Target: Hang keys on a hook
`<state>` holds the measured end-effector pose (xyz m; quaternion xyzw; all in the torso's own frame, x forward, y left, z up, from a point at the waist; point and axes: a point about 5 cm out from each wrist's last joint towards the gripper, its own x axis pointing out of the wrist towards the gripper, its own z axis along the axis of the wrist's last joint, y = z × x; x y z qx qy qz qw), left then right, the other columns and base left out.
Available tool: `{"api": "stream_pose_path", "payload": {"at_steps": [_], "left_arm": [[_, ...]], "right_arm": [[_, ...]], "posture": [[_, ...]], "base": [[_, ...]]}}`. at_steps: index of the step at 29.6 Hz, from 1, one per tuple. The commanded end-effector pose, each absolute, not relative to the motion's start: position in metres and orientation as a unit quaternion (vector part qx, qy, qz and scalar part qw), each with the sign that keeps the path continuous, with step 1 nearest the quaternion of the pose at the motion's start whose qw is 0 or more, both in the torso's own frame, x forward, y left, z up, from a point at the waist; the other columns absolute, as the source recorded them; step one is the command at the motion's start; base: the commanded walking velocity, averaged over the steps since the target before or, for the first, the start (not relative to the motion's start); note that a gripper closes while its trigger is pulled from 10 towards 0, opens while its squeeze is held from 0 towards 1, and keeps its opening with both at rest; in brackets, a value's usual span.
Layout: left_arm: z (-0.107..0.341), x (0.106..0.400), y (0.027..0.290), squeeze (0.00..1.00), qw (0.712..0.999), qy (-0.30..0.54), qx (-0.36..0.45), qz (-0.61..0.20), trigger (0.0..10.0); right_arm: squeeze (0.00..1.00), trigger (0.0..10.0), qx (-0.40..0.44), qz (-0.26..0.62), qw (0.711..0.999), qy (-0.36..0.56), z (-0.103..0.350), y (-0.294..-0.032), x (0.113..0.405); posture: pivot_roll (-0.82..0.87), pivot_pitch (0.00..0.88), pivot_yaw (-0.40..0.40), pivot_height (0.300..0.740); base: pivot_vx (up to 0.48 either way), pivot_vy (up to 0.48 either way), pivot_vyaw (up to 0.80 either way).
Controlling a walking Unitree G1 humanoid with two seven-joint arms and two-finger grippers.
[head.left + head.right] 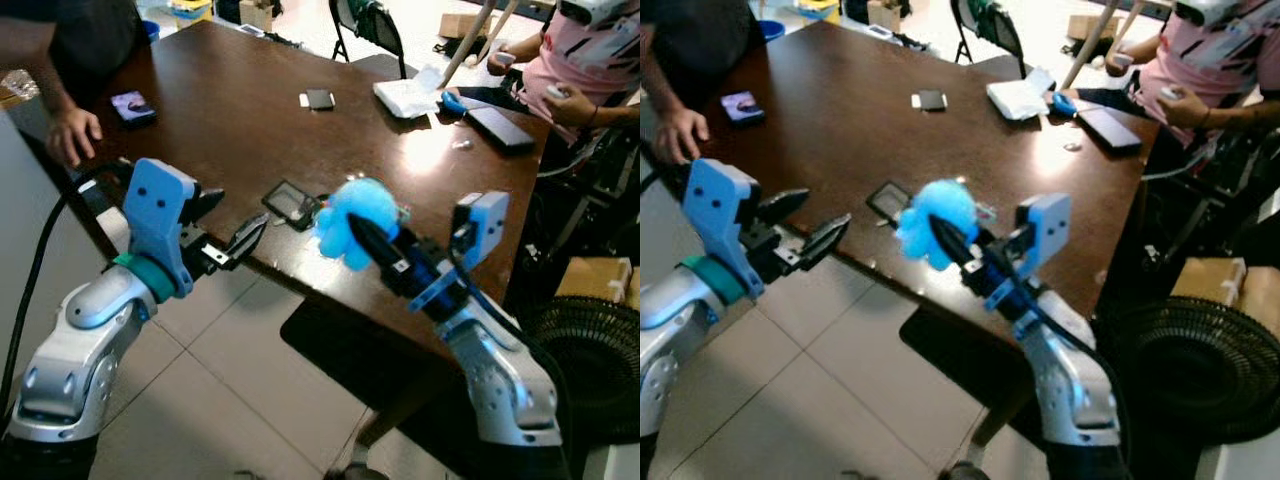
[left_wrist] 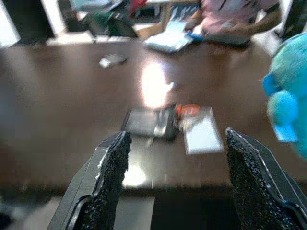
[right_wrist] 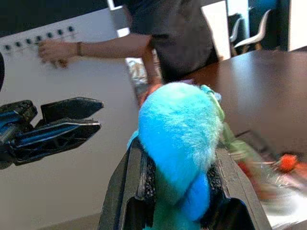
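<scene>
here right claw (image 1: pixel 352 225) clamps fluffy blue keychain (image 1: pixel 352 218) above table (image 1: pixel 230 110).

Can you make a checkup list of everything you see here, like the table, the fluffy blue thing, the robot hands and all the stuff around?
Surface: dark brown table, glossy.
Job's things: fluffy blue keychain clamped in the right gripper; keys too blurred to tell; dark hooks in a row on the pale wall.
Clutter: black card holder near the table edge, two phones, white cloth, dark tablet.
Grippers: left gripper open, empty, off the table edge.
Cables: black cable by the left arm.
Surroundings: two people at the table, black fan, tiled floor.
</scene>
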<state>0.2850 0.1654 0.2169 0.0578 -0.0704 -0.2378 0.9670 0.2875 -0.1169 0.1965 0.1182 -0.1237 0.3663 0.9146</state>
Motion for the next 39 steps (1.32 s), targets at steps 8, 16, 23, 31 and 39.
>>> {"api": "stream_pose_path", "payload": {"at_steps": [8,16,23,31,39], "left_arm": [[0.216,0.285,0.166,0.0,0.968,-0.068,0.057,-0.233,10.0],[0.219,0.29,0.166,0.0,0.975,-0.056,0.066,-0.206,10.0],[0.22,0.29,0.166,0.0,0.975,-0.056,0.073,-0.2,10.0],[0.228,0.293,0.167,0.0,0.975,-0.082,0.082,-0.19,10.0],[0.23,0.295,0.166,0.0,0.975,-0.092,0.09,-0.183,10.0]], "right_arm": [[0.0,10.0,0.099,0.365,0.917,-0.126,0.195,-0.119,0.287],[0.0,10.0,0.093,0.361,0.918,-0.133,0.198,-0.118,0.29],[0.0,10.0,0.092,0.361,0.918,-0.134,0.198,-0.118,0.29],[0.0,10.0,0.091,0.363,0.917,-0.137,0.199,-0.115,0.29],[0.0,10.0,0.089,0.366,0.916,-0.138,0.199,-0.114,0.29]], "posture": [[0.05,0.013,0.067,0.74],[0.05,0.016,0.065,0.74],[0.05,0.016,0.065,0.74],[0.05,0.018,0.065,0.74],[0.05,0.02,0.066,0.74]], "base": [[-0.378,0.0,0.0],[0.0,0.0,0.63],[0.0,0.0,0.79],[0.0,0.0,0.79],[0.0,0.0,0.78]]}}
